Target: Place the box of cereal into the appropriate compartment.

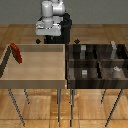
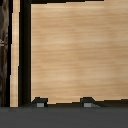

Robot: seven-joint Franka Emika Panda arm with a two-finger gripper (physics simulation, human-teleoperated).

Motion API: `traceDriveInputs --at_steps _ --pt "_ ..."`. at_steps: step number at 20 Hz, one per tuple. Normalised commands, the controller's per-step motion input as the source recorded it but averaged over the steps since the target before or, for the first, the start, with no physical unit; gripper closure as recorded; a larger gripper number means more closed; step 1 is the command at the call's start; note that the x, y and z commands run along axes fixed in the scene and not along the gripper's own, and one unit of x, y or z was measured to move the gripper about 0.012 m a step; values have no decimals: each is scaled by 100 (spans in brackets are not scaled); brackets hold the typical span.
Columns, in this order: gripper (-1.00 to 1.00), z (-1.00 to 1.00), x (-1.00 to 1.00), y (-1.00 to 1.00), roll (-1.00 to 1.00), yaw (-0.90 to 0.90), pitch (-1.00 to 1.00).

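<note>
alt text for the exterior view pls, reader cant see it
A small red box of cereal leans at the left edge of a light wooden tray. Beside it stands a dark divided bin holding grey blocks; the robot arm waits behind.

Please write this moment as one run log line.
gripper: jaws open, empty | box of cereal: in light tray, far corner | divided bin: not reached

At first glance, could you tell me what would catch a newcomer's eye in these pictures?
The red box of cereal stands out, leaning at the light wooden tray's corner on the exterior view's left. Beside it, on the exterior view's right, sits the dark divided bin holding grey blocks, with a tall pale slab in a far cell. The white arm stands behind, its end effector open over bare wood.
</note>
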Motion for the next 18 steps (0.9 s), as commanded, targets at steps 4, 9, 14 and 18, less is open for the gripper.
traceDriveInputs --at_steps 4,9,14,18 --pt "-100 0 0 0 0 0 0" --pt "-100 0 0 -60 0 0 0" --pt "-100 0 0 -100 0 0 0" --pt "-100 0 0 -100 0 0 0"
